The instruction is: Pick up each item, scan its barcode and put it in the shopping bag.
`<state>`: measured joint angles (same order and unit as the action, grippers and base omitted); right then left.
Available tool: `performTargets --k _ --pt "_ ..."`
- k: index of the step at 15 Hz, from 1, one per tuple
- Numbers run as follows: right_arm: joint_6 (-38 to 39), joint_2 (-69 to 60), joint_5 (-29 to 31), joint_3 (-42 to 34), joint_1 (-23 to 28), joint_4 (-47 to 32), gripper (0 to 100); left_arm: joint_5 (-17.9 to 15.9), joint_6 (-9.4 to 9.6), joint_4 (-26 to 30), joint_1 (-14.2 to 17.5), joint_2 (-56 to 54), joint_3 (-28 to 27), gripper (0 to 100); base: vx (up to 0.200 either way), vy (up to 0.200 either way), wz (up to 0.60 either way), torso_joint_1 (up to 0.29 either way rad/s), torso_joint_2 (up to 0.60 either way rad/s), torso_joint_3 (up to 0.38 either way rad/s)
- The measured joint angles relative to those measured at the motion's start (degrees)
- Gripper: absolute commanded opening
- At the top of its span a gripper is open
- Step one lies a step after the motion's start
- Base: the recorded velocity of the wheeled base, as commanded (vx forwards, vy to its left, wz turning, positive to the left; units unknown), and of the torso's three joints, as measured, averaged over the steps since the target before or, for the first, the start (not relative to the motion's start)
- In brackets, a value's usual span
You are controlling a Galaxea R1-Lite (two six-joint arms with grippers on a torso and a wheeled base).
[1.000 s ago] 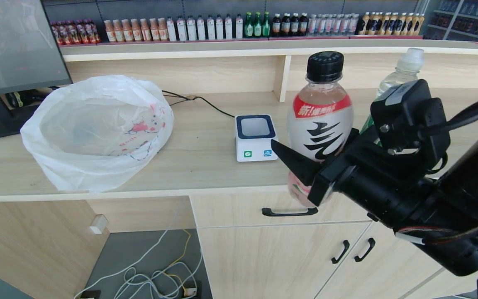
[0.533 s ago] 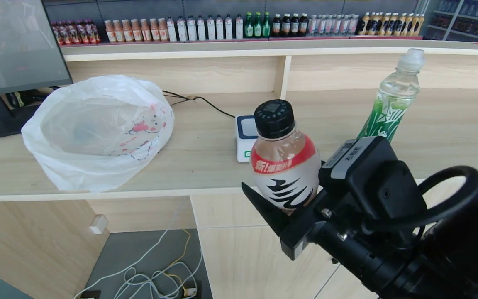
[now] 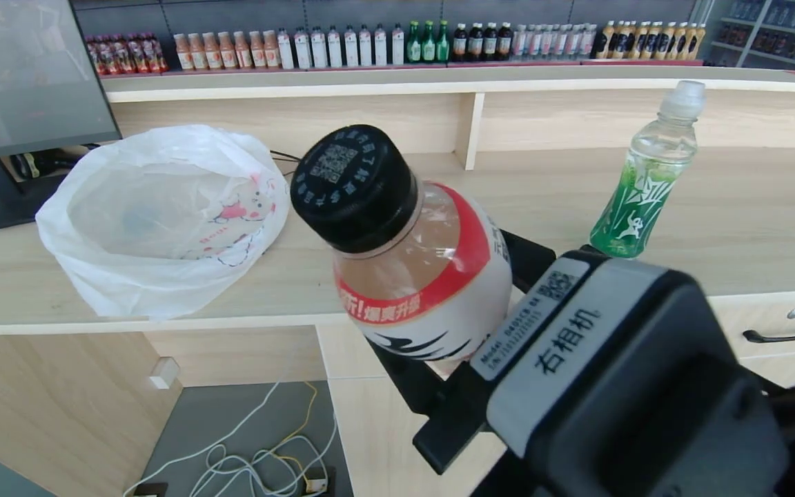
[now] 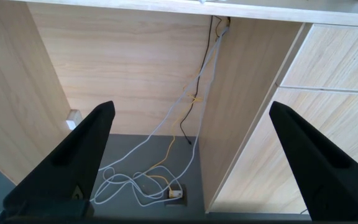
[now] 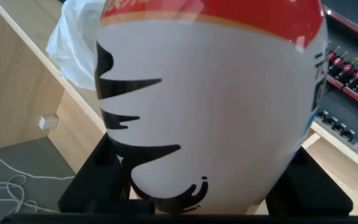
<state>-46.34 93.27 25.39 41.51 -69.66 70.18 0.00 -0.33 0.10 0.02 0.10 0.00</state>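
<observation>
My right gripper (image 3: 470,324) is shut on a round white bottle (image 3: 418,269) with a red band and a black cap (image 3: 355,186). It holds the bottle tilted, close under the head camera, in front of the counter's edge. The same white bottle (image 5: 210,106) sits between the black fingers (image 5: 95,180) in the right wrist view. The white shopping bag (image 3: 163,214) lies open on the counter at the left. A green-labelled bottle (image 3: 646,179) stands upright on the counter at the right. My left gripper (image 4: 191,162) is open, low in front of the counter's recess with its floor cables (image 4: 148,180).
A dark monitor (image 3: 25,76) stands at the far left behind the bag. A wooden counter (image 3: 749,207) has a raised back ledge and a divider (image 3: 470,131). Drawers with black handles (image 3: 780,336) are below at the right. Shelves of bottles (image 3: 397,41) line the back wall.
My right arm has carried the white bottle from the right of the counter leftward and toward the head camera, tilting it. The bottle now hides the small white scanner that showed earlier.
</observation>
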Motion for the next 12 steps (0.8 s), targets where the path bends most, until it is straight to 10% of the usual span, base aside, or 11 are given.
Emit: performTargets --k 12 --pt "-13.57 0.78 -12.15 -7.89 -3.46 7.03 0 0.00 0.00 0.00 0.00 0.00 0.00 100 0.000 0.000 0.00 0.000 0.00 0.000"
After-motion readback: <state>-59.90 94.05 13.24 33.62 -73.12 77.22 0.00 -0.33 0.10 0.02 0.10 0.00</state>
